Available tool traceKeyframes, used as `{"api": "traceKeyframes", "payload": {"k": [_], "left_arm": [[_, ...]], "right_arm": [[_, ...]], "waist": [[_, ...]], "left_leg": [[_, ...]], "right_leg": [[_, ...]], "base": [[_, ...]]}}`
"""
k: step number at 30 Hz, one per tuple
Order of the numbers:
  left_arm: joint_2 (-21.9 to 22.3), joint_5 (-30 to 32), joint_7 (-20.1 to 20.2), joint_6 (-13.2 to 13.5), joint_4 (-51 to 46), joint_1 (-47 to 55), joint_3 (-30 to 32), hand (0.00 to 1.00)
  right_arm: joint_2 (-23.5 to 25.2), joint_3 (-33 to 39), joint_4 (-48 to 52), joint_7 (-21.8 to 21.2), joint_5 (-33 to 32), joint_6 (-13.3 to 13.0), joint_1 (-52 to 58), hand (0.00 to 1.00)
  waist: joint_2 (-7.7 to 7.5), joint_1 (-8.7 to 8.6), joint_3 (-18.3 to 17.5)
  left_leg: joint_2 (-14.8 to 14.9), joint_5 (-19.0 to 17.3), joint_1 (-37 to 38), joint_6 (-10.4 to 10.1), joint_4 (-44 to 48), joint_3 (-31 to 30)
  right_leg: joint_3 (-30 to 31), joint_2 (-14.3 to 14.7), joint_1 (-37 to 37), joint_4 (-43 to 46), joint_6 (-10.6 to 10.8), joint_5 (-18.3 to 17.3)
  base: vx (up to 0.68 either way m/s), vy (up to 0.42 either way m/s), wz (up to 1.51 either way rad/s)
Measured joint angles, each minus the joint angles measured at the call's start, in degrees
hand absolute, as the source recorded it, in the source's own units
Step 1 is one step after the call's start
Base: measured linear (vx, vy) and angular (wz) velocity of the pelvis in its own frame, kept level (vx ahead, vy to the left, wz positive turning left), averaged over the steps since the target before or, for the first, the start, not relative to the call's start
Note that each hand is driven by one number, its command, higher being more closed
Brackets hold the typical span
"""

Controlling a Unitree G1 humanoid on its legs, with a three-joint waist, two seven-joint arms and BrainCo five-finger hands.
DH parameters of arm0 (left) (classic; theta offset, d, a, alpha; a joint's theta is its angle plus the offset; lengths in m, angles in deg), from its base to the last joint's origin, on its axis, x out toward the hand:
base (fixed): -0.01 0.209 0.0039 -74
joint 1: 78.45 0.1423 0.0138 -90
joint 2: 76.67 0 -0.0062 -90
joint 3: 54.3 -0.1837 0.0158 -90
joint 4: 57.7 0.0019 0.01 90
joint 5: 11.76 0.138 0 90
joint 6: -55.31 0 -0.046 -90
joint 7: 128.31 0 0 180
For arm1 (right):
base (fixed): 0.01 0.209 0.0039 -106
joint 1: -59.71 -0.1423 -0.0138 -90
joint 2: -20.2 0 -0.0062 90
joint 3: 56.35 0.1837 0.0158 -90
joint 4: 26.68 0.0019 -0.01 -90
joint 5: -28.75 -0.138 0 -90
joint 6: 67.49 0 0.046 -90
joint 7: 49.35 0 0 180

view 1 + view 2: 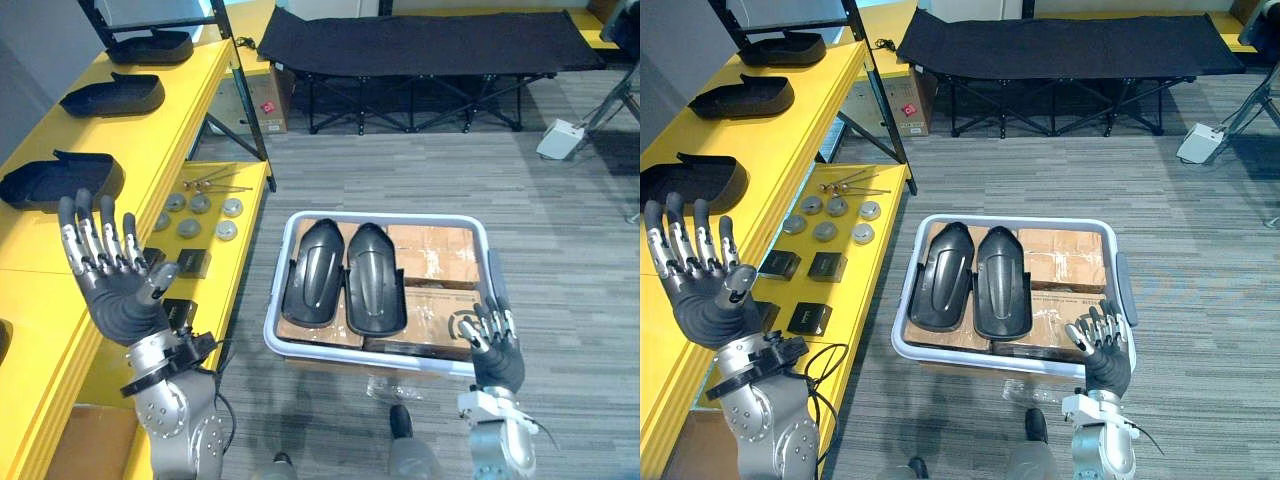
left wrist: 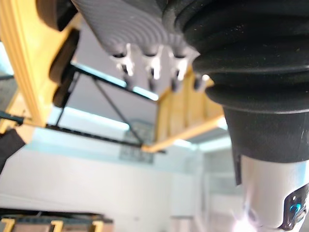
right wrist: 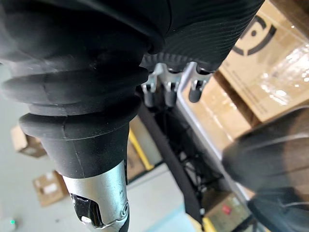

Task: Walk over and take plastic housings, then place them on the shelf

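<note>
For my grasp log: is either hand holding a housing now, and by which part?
Nothing is held. The left hand is raised, fingers spread; the right hand hangs open at the tray's rim. Both plastic housings lie in the tray.

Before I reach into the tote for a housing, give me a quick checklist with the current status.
1. Left hand empty: ok, open, raised by the yellow shelf.
2. Right hand empty: ok, open at the white tote's near right corner.
3. Housings accessible: ok, two housings lie side by side on cardboard boxes, uncovered.
4. Hand lined up over a housing: not ok, neither is.
5. Shelf space: ok, bare yellow between the shelved housings.
</note>
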Motion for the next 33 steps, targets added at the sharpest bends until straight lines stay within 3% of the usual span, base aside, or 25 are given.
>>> {"api": "traceKeyframes", "payload": {"k": [8,13,18,22,27,33], "left_arm": [[-1.6,-0.5,-0.4,-0.2,-0.1,3.7,-1.8,0.0],[-2.0,0.0,-0.7,-0.2,-0.1,3.3,-2.3,0.0],[-2.2,0.0,-0.4,-0.5,-0.1,1.2,-4.0,0.0],[-4.1,-0.3,1.0,-3.4,0.2,-0.7,-6.2,0.0],[-7.0,-1.1,3.3,-4.4,2.8,-1.6,-7.7,0.0],[-9.9,-3.5,6.1,-4.5,6.2,-3.6,-11.0,0.0]], "right_arm": [[-0.2,0.1,0.0,0.0,0.4,0.1,0.4,0.0],[-2.4,1.0,-6.6,1.8,1.6,0.1,-5.8,0.0],[-5.9,5.5,-19.9,11.4,6.0,0.1,-17.0,0.0],[-11.2,10.5,-31.4,17.3,5.9,0.1,-28.4,0.0],[-17.9,12.1,-43.1,19.1,5.9,0.4,-39.4,0.0],[-24.6,11.2,-54.3,18.4,6.0,4.7,-50.5,0.0]], "waist": [[-1.46,0.26,0.0],[-2.07,0.55,0.7],[-1.22,2.16,1.4],[-0.73,3.48,3.2],[0.31,4.38,6.9],[1.39,6.6,11.3]], "left_leg": [[-0.9,-1.4,-2.2,0.1,2.2,-1.3],[-1.0,-1.5,-4.5,0.2,3.8,-2.2],[-1.5,-1.3,-7.2,-0.1,5.1,-5.6],[-2.6,-0.4,-9.1,-0.1,5.4,-8.3],[-3.9,0.5,-10.9,0.1,6.0,-11.3],[-4.9,0.6,-13.6,0.3,8.4,-12.9]], "right_leg": [[-0.4,-1.1,-0.1,-1.7,0.5,1.3],[-1.4,-1.4,-0.3,-3.3,0.3,2.6],[-4.5,-2.0,-0.1,-3.3,0.4,2.7],[-7.1,-3.0,0.1,-3.3,0.7,3.0],[-10.3,-4.1,0.8,-3.3,0.9,3.2],[-11.7,-5.1,-0.2,-2.2,1.2,3.4]], "base": [[-0.03,0.045,0.02],[-0.04,0.017,0.09],[-0.06,0.017,0.28],[-0.06,0.02,0.37],[-0.06,0.029,0.33],[-0.05,0.032,0.15]]}}
